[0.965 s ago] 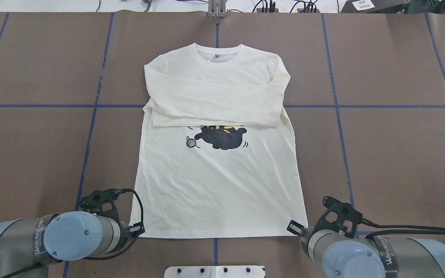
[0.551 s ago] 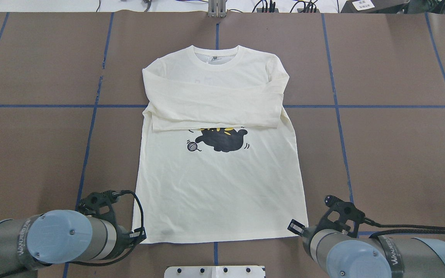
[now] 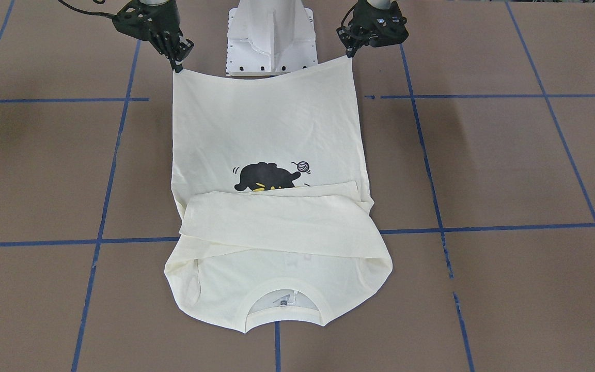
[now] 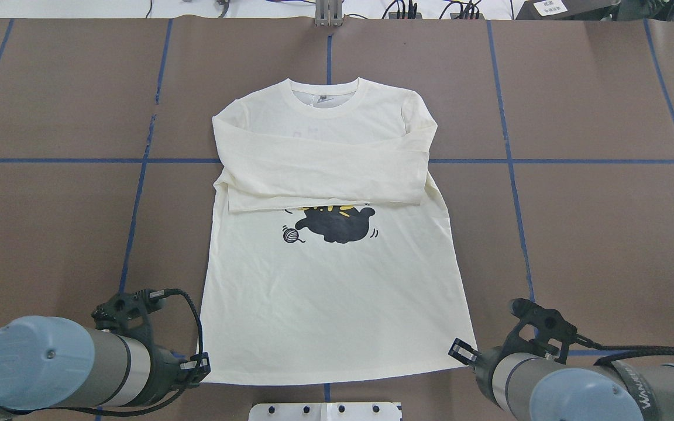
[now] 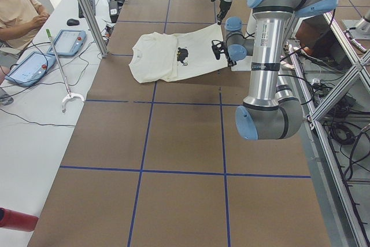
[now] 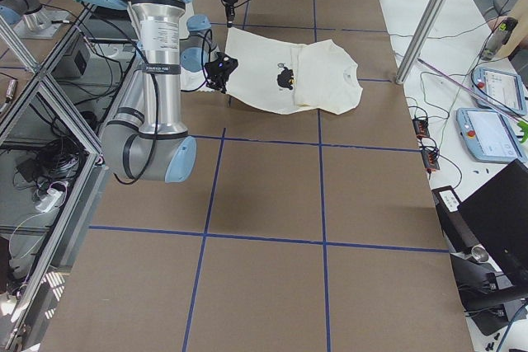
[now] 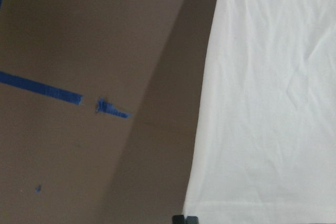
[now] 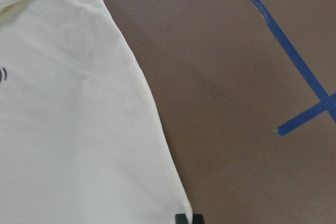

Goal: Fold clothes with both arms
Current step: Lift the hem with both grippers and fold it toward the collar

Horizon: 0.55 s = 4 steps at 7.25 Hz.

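The cream long-sleeved shirt (image 4: 331,292) lies front up on the brown table, with the black cat print (image 4: 337,225) showing and both sleeves folded across the chest. The collar points away from the robot. My left gripper (image 4: 199,367) is shut on the hem's left corner. It also shows in the front-facing view (image 3: 349,53). My right gripper (image 4: 461,352) is shut on the hem's right corner; it too shows in the front-facing view (image 3: 176,64). The hem is raised a little and sags between the corners. Each wrist view shows shirt fabric (image 7: 273,103) (image 8: 68,129) just above the fingertips.
The white pedestal base (image 3: 271,36) stands right behind the hem. Blue tape lines (image 4: 138,193) cross the brown table. In the left view an operator (image 5: 17,10) sits by tablets (image 5: 29,67) on a side table, with a metal post (image 5: 87,10) nearby.
Both grippers have risen with the hem corners held. The whole shirt has slid toward the robot, collar and cat print included.
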Tool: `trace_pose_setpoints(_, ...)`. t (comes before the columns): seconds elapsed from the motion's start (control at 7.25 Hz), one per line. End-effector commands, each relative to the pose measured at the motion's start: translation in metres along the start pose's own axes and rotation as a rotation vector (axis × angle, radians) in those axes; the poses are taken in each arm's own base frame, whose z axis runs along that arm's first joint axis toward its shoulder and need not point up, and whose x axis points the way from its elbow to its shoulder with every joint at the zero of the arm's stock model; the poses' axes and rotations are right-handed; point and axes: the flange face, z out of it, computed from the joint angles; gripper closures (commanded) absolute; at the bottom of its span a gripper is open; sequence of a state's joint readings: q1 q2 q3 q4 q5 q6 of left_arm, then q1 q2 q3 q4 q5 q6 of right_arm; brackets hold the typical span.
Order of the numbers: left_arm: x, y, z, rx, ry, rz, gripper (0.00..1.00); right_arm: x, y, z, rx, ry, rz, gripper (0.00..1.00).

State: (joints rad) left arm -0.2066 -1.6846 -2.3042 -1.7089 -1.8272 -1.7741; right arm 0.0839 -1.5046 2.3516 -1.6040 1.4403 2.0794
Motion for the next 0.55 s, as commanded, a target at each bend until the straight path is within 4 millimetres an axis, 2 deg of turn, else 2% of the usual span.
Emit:
trace_pose_setpoints(0.0, 0.021, -0.046, -0.035, 0.087, 0.074, 0.062, 1.00, -0.046, -0.062, -0.010, 0.047, -0.055, -0.030, 1.00)
trace_pose_setpoints(0.14, 0.052, -0.090, -0.040, 0.171, 0.103, 0.107, 1.00, -0.077, -0.109, -0.004, 0.058, -0.048, -0.061, 1.00)
trace_pose_setpoints(0.28, 0.075, -0.144, -0.028, 0.249, 0.078, 0.088, 1.00, -0.101, -0.160, 0.010, 0.061, -0.018, -0.073, 1.00)
trace_pose_setpoints(0.41, 0.090, -0.194, -0.028, 0.368, 0.042, 0.137, 1.00, -0.127, -0.207, 0.026, 0.098, 0.009, -0.109, 1.00)
